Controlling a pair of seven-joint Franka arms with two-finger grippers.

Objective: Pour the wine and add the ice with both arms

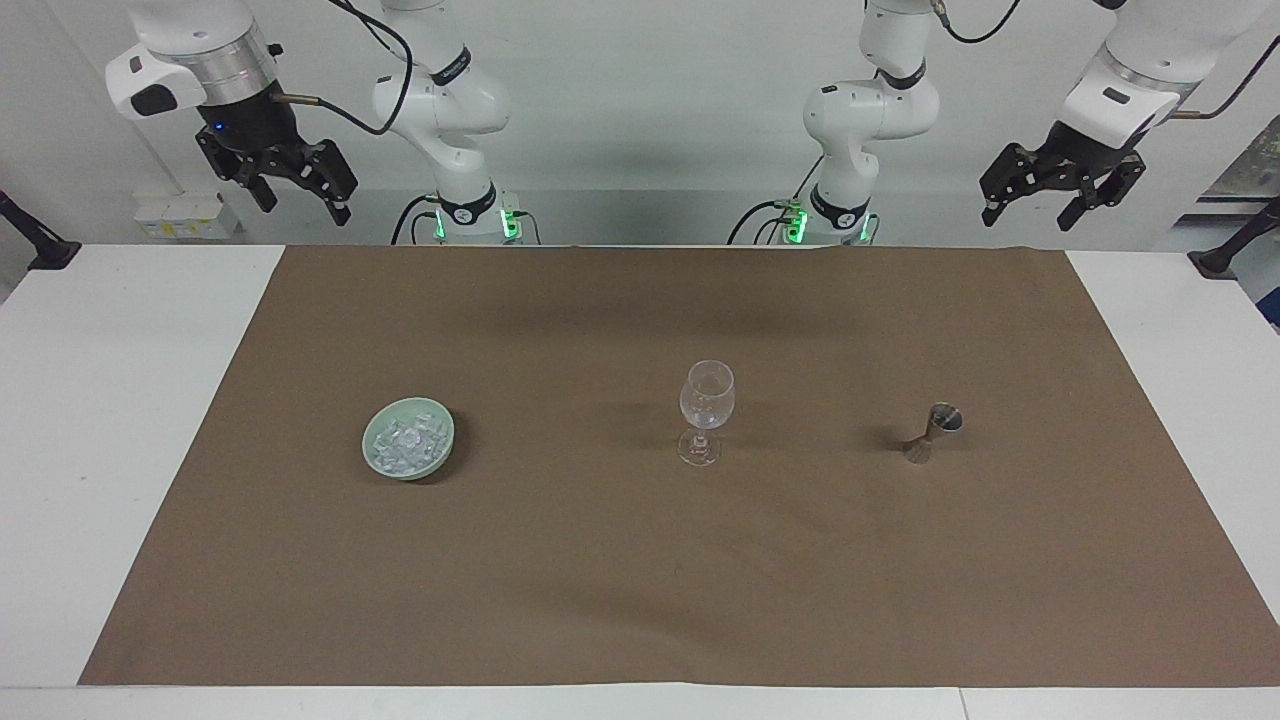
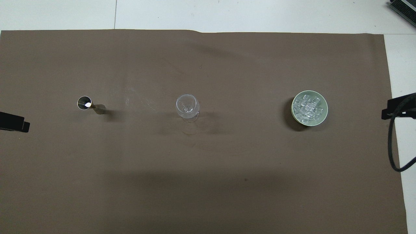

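Observation:
An empty stemmed glass (image 1: 706, 408) (image 2: 187, 107) stands upright at the middle of the brown mat. Beside it, toward the right arm's end, a pale green bowl (image 1: 366, 445) (image 2: 326, 110) holds the ice (image 1: 408, 440) (image 2: 308, 106). A metal jigger (image 1: 935, 432) (image 2: 88, 104) stands toward the left arm's end. No wine shows; the jigger's cup gives only a bright glint. Both arms wait raised at the robots' edge. My left gripper (image 1: 1030, 215) hangs open and empty over the table's corner, and my right gripper (image 1: 305, 208) does the same at its own end.
The brown mat (image 1: 640, 580) covers most of the white table (image 1: 100, 400). Black clamps sit at both table ends near the robots. A dark cable (image 2: 393, 146) loops at the right arm's end in the overhead view.

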